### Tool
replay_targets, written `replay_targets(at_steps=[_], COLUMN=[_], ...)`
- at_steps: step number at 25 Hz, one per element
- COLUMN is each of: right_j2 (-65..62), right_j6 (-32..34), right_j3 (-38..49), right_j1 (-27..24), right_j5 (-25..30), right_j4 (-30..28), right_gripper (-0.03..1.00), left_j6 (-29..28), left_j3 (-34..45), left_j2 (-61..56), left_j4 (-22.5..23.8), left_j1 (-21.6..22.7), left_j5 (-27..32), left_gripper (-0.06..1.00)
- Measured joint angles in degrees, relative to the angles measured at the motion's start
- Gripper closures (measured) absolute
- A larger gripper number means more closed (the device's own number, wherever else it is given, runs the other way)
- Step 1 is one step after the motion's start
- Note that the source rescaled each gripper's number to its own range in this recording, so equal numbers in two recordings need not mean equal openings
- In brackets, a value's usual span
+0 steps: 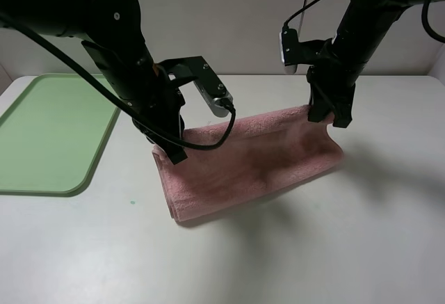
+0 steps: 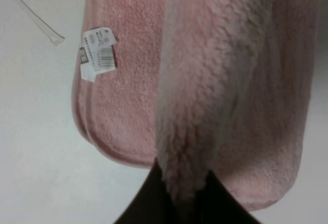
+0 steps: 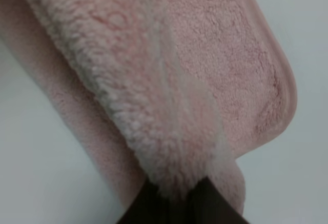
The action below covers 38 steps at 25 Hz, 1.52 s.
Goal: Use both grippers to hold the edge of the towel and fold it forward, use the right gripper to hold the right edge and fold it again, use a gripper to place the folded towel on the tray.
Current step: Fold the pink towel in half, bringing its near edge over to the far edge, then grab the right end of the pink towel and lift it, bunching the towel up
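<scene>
This looked every bit a robotics lab bench: a plain white table (image 1: pixel 299 262) stood against pale wall panels (image 1: pixel 229 12) split by thin vertical seams. Over it leaned the left arm (image 1: pixel 104 19) and the right arm (image 1: pixel 368 19), black jointed machines trailing looping black cables (image 1: pixel 206 147). The props were laid out test-bench fashion, a light-green tray (image 1: pixel 49 130) and a pink towel (image 1: pixel 264 158) on that bare surface, though the view was so tight that it was probably a lab rather than certainly one.
</scene>
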Motion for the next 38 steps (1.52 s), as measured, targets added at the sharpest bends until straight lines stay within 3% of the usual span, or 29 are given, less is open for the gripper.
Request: replay_targets(at_steps=[4,6,7,8,10,12,14,23,28,38], right_j2=[0.0,0.0,0.0,0.0,0.0,0.0,0.0,0.0,0.0,0.0], right_j6=[0.0,0.32,1.22,2.92,6.8,9.11,9.81,10.13,10.24,14.34], right_j3=[0.0,0.0,0.0,0.0,-0.17,-0.3,-0.35,-0.35,-0.35,-0.35], right_j1=[0.0,0.0,0.0,0.0,0.0,0.0,0.0,0.0,0.0,0.0], right_j5=[-0.38,-0.51,-0.51,-0.51,-2.06,-5.49,-7.83,-8.28,-8.28,-8.28], right_j4=[0.07,0.45,0.81,1.28,1.24,0.89,0.9,1.32,1.38,2.26], right_gripper=[0.97,0.95,0.88,0.75,0.31,0.1,0.01,-0.03,-0.03,-0.03], left_j6=[0.0,-0.08,-0.43,-0.99,-1.75,-2.02,-2.15,-2.15,-2.15,-5.45], left_j3=[0.0,0.0,0.0,0.0,0.0,0.0,0.0,0.0,0.05,0.05], left_j2=[0.0,0.0,0.0,0.0,0.0,0.0,0.0,0.0,-0.98,-16.13], left_j4=[0.25,0.33,0.32,0.44,0.8,1.12,1.29,1.29,2.51,3.27], left_j1=[0.0,0.0,0.0,0.0,0.0,0.0,0.06,0.06,0.06,0.18], left_j5=[-0.05,-0.05,-0.05,-0.15,-0.94,-2.08,-2.8,-3.37,-0.77,4.35], left_gripper=[0.82,0.67,0.55,0.41,0.18,0.03,-0.02,-0.05,-0.05,-0.05])
